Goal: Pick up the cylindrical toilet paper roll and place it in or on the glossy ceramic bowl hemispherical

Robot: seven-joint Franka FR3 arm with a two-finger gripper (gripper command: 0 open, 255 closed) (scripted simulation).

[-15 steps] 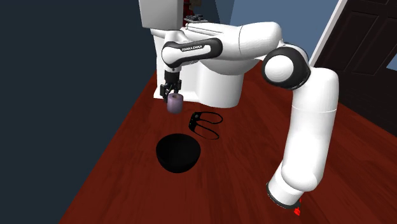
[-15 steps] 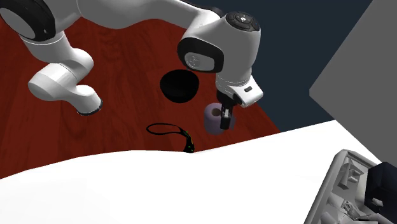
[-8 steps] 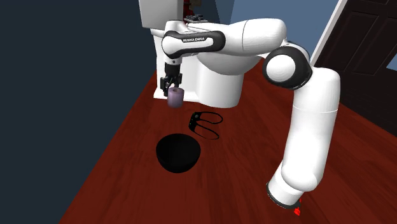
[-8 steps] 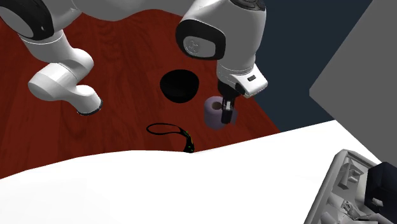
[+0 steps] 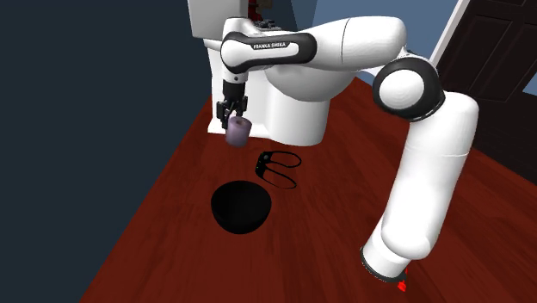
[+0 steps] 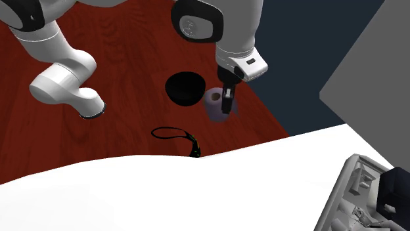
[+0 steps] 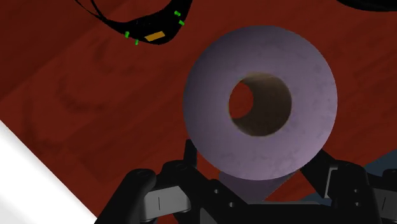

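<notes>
The pale purple toilet paper roll (image 5: 237,132) is pinched in the black hand (image 5: 231,120) and held above the red-brown wooden floor (image 5: 172,198), the black bowl (image 5: 242,207) being seen at 6 o'clock from it in the shoulder view and black glasses (image 5: 277,168) at 4 o'clock.

My arm (image 5: 426,172) rises from its base (image 5: 385,262) at the shoulder view's lower right and bends at the elbow (image 5: 411,86). From there my forearm (image 5: 348,43) runs nearly level toward that view's left. My wrist (image 5: 237,53) turns down, so my jaws point downward, clamped on the pale purple toilet paper roll (image 7: 261,102), with a finger (image 7: 321,170) against each side.
</notes>
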